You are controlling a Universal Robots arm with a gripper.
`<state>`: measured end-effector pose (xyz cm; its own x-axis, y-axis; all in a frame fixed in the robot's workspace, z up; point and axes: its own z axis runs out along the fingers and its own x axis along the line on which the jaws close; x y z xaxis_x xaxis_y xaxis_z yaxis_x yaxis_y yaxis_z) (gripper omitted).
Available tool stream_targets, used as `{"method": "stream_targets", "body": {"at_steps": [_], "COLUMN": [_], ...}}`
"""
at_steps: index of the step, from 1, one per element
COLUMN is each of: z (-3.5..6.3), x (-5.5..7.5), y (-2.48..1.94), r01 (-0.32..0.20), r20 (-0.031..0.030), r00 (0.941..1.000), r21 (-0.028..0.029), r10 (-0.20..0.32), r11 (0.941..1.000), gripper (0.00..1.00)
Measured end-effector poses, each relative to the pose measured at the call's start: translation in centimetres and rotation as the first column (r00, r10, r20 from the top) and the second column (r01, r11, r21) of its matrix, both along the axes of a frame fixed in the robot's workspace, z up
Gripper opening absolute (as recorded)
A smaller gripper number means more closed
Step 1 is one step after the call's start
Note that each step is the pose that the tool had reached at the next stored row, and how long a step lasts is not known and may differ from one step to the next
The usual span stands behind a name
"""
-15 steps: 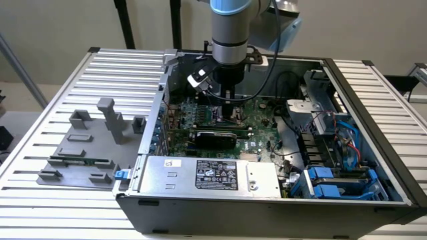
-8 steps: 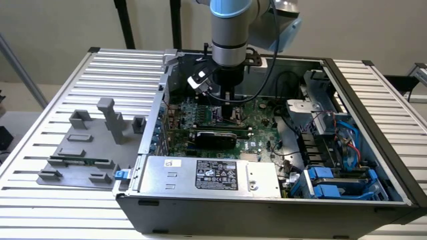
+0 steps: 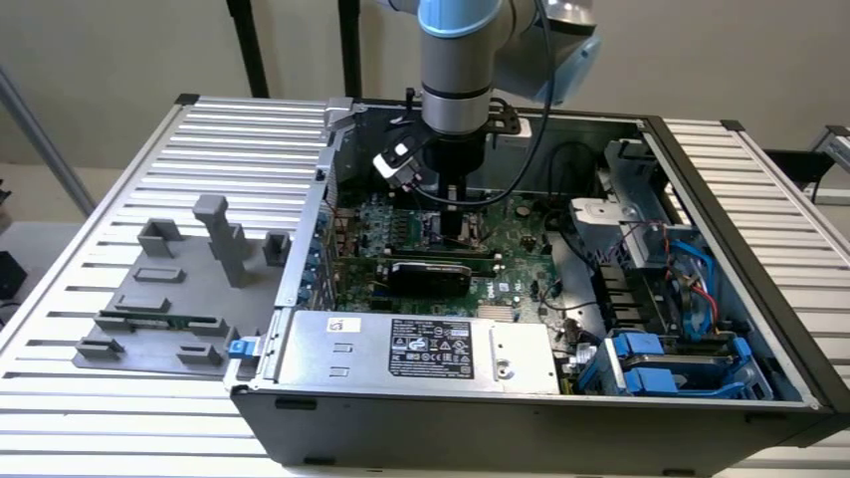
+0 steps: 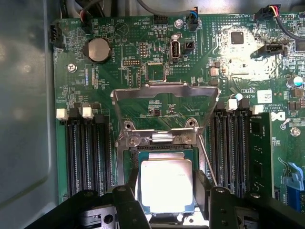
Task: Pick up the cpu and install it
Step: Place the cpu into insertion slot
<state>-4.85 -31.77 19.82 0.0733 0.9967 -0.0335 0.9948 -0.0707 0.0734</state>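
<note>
Down on the motherboard (image 4: pixel 143 28), readable text is pretty thin. We can make out a Dell logo (image 4: pixel 279 116) printed sideways near one edge, plus a white sticker (image 4: pixel 263 95) whose code seems to start "AL36"; the rest is too small for us. Over in the exterior view, the power supply (image 3: pixel 345 363) has a big black label (image 3: pixel 432 349) with rows of marks, but we can't read any of it.

The cpu (image 4: pixel 167 191) lies flat with its silvery lid facing up at the wrist camera, right at the socket (image 4: pixel 162 149) below the flipped-up load plate (image 4: pixel 164 87). It's square, so there's no real long axis. Its edges sit squared up with the socket frame and run parallel to the memory slots (image 4: pixel 88 152) on either side. The gripper (image 4: pixel 167 179) has its black fingers (image 4: pixel 132 186) hugging two opposite edges of the chip, so we'd call it pinching the cpu. We can't tell whether it's fully seated.

The wrist view gives us the close stuff, like the coin cell (image 4: pixel 98 49). The exterior view adds the wider scene, with the arm (image 3: pixel 459 60) reaching straight down into the open PC case (image 3: pixel 531 428). Blue drive caddies (image 3: pixel 651 363) sit on the exterior view's right. On its left, a grey fixture tray (image 3: pixel 146 299) holds a green memory stick (image 3: pixel 159 322) on the slatted table (image 3: pixel 80 418).
</note>
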Motion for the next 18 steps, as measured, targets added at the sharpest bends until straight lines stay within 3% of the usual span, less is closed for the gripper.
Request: {"method": "stream_targets", "body": {"at_steps": [3,18], "z": [-0.03,-0.12], "x": [0.00,0.00], "y": [0.03,0.39], "r01": [0.000,0.000], "r20": [0.0001,0.0001], "r00": [1.0000,1.0000], "r21": [-0.0022,-0.0025], "r10": [0.000,0.000], "r11": [1.0000,1.0000], "gripper": [0.55,0.55]}}
